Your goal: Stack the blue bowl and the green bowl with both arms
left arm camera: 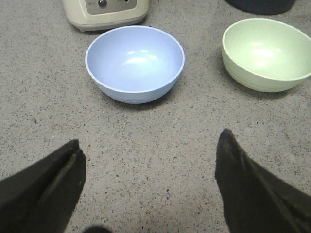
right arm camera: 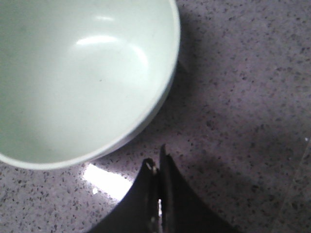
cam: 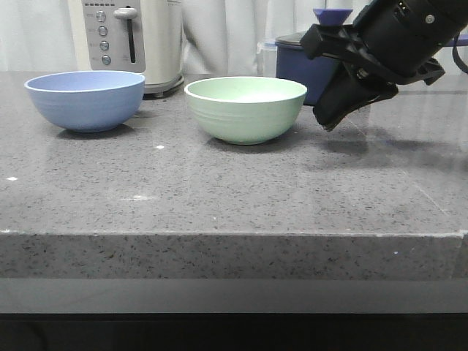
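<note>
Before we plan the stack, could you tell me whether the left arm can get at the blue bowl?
Probably yes: the left gripper is open, facing the blue bowl across bare counter, nothing between.

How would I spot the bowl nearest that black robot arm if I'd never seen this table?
Start at the grey stone counter. The green bowl sits near its middle, just left of the black right arm's fingers. Unlike the blue bowl farther left, it is pale mint.

The right arm [cam: 409,33] reached in from the upper right, angled downward, its gripper [cam: 330,123] closed with the fingertips pressed together just above the surface. The left gripper [left arm camera: 148,165] hung with its fingers [left arm camera: 243,179] spread wide apart.
</note>
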Motion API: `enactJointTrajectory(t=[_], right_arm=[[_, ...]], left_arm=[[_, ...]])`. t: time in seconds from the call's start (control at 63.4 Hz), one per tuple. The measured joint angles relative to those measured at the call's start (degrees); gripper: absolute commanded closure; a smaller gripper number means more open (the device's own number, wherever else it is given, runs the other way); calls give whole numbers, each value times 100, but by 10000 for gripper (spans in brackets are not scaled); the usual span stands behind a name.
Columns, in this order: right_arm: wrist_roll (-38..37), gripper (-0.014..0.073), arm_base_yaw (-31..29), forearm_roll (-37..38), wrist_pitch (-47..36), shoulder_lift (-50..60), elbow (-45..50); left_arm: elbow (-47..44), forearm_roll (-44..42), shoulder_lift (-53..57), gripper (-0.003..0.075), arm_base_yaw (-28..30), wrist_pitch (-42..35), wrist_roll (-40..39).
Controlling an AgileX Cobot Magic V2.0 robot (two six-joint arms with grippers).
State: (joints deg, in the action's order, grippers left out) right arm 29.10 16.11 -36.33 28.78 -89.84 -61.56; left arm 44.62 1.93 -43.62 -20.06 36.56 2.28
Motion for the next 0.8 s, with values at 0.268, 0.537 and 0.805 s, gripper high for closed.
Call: enactJointTrajectory(t=[0.268, 0.537, 0.805], right_arm=[[0, 657, 0, 0, 0, 0, 0], [0, 657, 0, 0, -10, 0, 0], [0, 657, 0, 0, -5, 0, 0]], left_arm=[[621, 14, -852, 174, 566, 340, -160], [1872, 726, -2547, 174, 1361, 976, 246], [3034, 2288, -4042, 175, 1914, 1406, 1217]])
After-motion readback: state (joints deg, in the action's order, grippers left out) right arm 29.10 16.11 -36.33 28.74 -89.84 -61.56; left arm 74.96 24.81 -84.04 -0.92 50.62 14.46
